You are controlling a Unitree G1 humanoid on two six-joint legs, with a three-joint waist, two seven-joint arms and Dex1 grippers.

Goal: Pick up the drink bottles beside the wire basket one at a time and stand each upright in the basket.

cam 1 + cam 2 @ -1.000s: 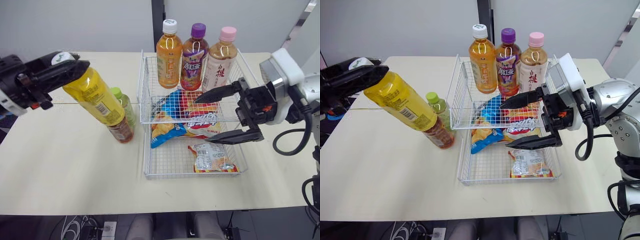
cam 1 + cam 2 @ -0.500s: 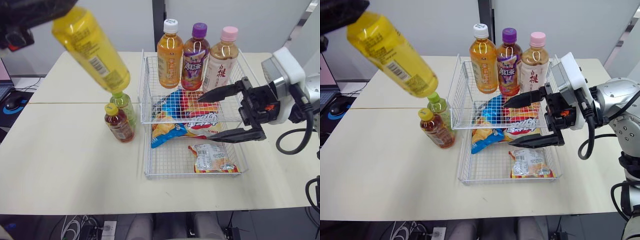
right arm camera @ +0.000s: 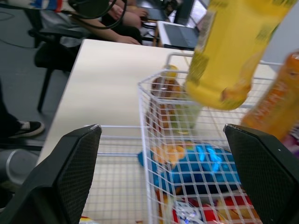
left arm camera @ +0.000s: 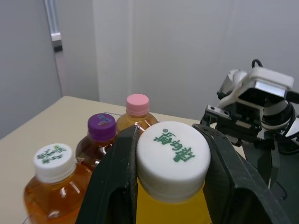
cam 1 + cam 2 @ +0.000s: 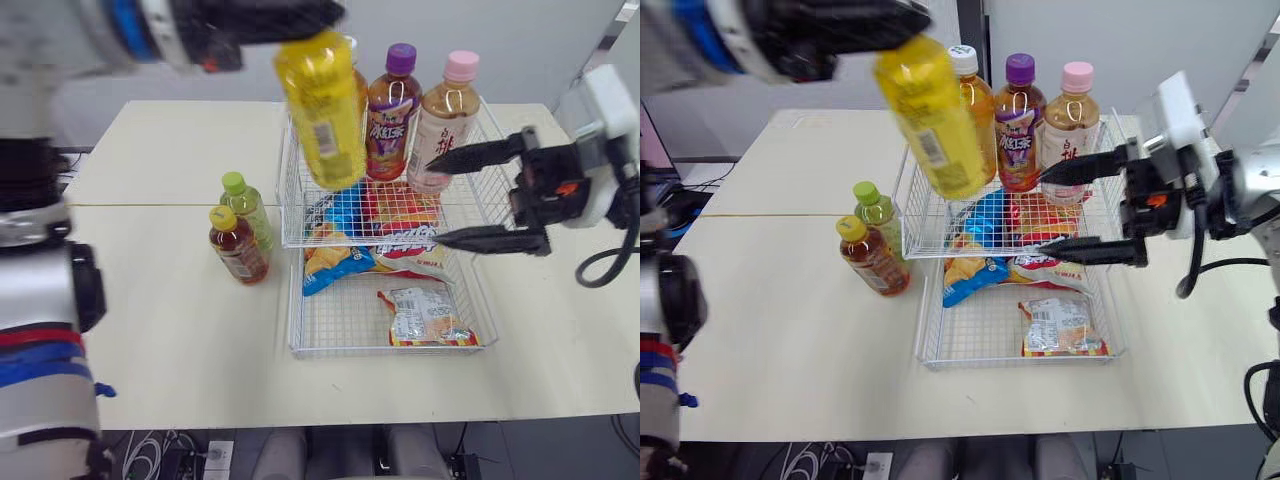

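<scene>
Surface: the surface (image 5: 170, 330) is flat, matte and cream-coloured, with a thin seam running across it.
Basket: the wire basket (image 5: 291, 310) is a white rectangular grid of thin metal rods, standing right of the surface's middle.
Left tool: the left tool (image 4: 170, 140) has two broad black fingers clamped on the white cap (image 4: 174, 158) of the yellow bottle.
Right tool: the right tool (image 5: 435, 198) has long, tapered black fingers, spread wide apart and holding nothing, over the basket's right side.
Yellow bottle: the yellow bottle (image 5: 320, 115) is clear plastic full of bright yellow drink, with a paper label. It hangs in the air, slightly tilted, its base over the basket's back-left part.
Standing bottles: three stand upright in a row at the back of the basket: the orange bottle (image 5: 978, 95) with a white cap, the purple-capped bottle (image 5: 392, 115) and the pink-capped bottle (image 5: 445, 115).
Snacks: glossy, crinkled bags lie in the basket: a blue bag (image 5: 335, 262), a red and white bag (image 5: 405, 245) and a small packet (image 5: 425, 318).
Small bottles: the green-capped bottle (image 5: 246, 210) and the brown tea bottle (image 5: 236, 248) with a yellow cap stand close together on the surface, just left of the basket.
</scene>
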